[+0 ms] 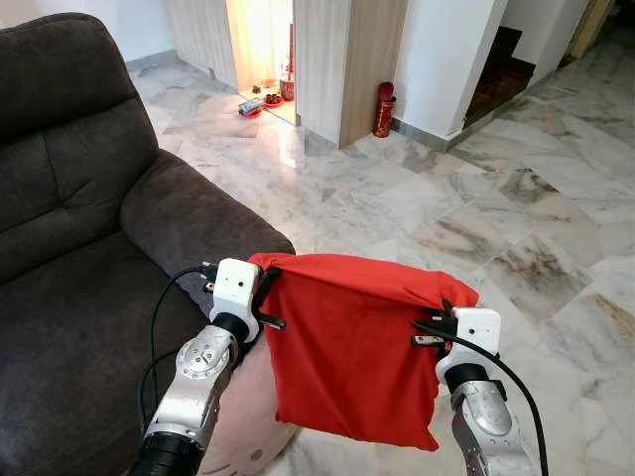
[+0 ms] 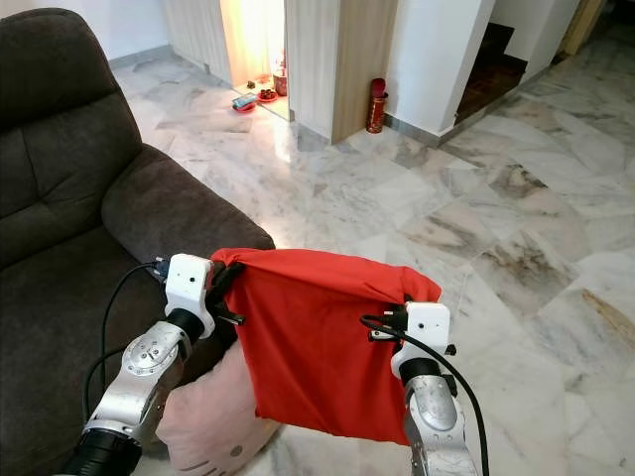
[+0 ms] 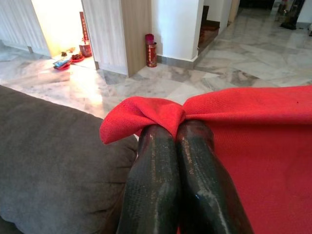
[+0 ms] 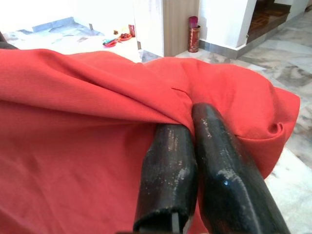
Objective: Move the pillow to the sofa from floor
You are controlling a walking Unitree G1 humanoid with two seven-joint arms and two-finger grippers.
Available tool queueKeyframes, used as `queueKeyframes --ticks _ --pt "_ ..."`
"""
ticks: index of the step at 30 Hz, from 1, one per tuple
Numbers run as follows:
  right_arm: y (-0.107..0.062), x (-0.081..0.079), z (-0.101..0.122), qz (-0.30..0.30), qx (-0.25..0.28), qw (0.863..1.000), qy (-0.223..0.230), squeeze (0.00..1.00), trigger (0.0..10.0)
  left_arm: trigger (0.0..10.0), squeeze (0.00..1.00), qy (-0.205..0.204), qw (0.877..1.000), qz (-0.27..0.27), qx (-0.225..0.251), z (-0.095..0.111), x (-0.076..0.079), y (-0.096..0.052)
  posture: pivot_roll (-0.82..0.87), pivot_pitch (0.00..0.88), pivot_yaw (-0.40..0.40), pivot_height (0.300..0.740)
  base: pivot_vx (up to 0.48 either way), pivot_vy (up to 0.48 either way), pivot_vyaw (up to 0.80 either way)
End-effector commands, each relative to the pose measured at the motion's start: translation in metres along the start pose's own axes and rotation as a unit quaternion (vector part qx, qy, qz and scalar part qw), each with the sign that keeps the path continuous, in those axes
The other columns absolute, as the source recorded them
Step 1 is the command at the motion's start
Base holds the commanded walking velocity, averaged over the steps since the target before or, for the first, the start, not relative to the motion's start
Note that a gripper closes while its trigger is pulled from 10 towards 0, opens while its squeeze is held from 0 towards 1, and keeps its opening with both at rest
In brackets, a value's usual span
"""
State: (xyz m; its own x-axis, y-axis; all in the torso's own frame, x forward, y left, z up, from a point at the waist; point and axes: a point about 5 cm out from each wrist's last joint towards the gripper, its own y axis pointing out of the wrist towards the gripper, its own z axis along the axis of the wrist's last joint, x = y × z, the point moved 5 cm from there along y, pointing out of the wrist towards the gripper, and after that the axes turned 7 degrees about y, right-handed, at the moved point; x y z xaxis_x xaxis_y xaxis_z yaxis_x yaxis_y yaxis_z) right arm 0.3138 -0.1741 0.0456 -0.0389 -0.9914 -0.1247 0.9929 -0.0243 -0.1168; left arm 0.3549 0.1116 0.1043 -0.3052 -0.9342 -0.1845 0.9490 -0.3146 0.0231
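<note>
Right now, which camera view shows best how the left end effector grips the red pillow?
The left wrist view: the left end effector pinches a bunched corner of the red pillow between shut fingers. The eye views show the whole pillow hanging between both end effectors beside the sofa. The right wrist view shows the right end effector gripping its own corner.

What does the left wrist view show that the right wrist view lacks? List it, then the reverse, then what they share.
Left wrist view alone: the dark grey fabric sofa armrest beside the left gripper, whose fingers are pinched shut on a bunched upper corner of the red fabric pillow.

Right wrist view alone: the right gripper, shut on the pillow's other upper corner, with the cloth's folded edge drooping over the marble floor.

Both: the red pillow, the marble floor, the red cylindrical canister against the white wall, and the sunlit doorway with small red items on the floor.
</note>
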Motion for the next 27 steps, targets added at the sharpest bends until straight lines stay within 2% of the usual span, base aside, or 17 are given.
queueKeyframes --ticks 1,8,27 --pt "0.0013 0.0214 0.032 -0.043 0.067 0.997 0.01 0.0 10.0 10.0 0.0 0.005 0.999 0.039 0.011 0.0027 -0.0197 -0.0041 -0.03 0.0 -0.034 0.74 0.0 0.0 0.0" --pt "0.0018 0.0236 0.0332 -0.045 0.067 0.997 0.006 0.0 10.0 10.0 0.0 0.006 0.999 0.034 0.009 0.0018 -0.0158 -0.0024 -0.03 0.0 -0.04 0.74 0.0 0.0 0.0" --pt "0.003 0.0238 0.0338 -0.046 0.064 0.997 0.005 0.0 10.0 10.0 0.0 0.005 0.999 0.041 0.01 0.0027 -0.0175 -0.002 -0.03 0.0 -0.046 0.74 -0.278 0.0 0.0"
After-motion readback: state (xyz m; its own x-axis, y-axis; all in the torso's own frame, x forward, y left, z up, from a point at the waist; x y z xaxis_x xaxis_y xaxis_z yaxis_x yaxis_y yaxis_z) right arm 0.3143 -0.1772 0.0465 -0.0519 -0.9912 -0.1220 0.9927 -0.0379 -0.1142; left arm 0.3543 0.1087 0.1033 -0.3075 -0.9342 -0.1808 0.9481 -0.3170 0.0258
